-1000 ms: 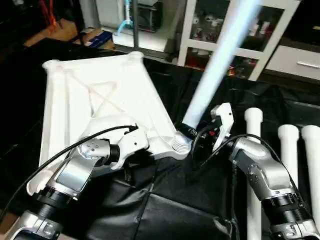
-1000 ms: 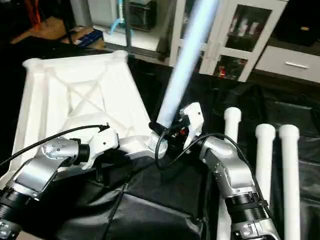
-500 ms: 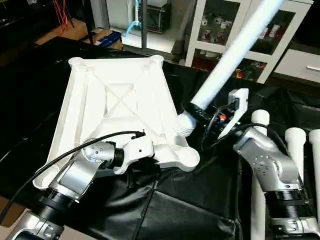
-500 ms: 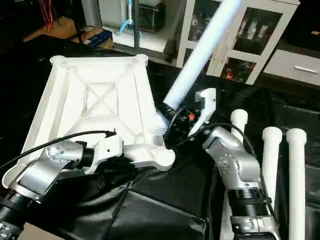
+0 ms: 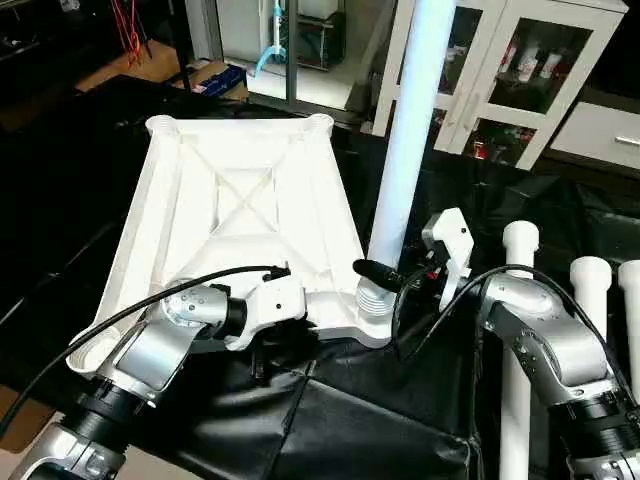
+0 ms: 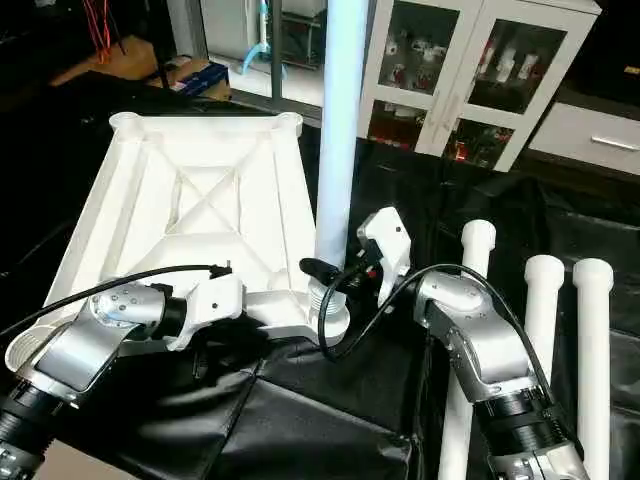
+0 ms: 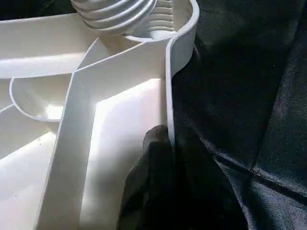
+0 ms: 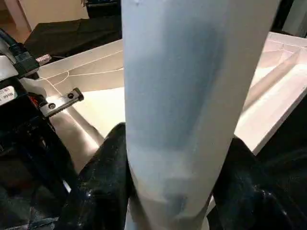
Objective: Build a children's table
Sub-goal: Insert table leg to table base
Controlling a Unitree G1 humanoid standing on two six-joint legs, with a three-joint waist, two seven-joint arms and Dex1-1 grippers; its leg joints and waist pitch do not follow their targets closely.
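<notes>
The white tabletop lies upside down on black cloth, its X-braced ribs facing up. My left gripper is shut on the tabletop's near rim, one black finger inside the wall and one outside. One white tube leg stands nearly upright, its ribbed end held just over the near right corner socket. My right gripper is shut on this leg just above the socket, black fingers on both sides of the tube.
Three spare white legs lie side by side on the cloth to the right of my right arm. A white glass-door cabinet stands behind. A black cable loops from each wrist.
The leg has swung from leaning right to nearly upright, and its ribbed end has come over the corner socket. My left gripper stays on the rim.
</notes>
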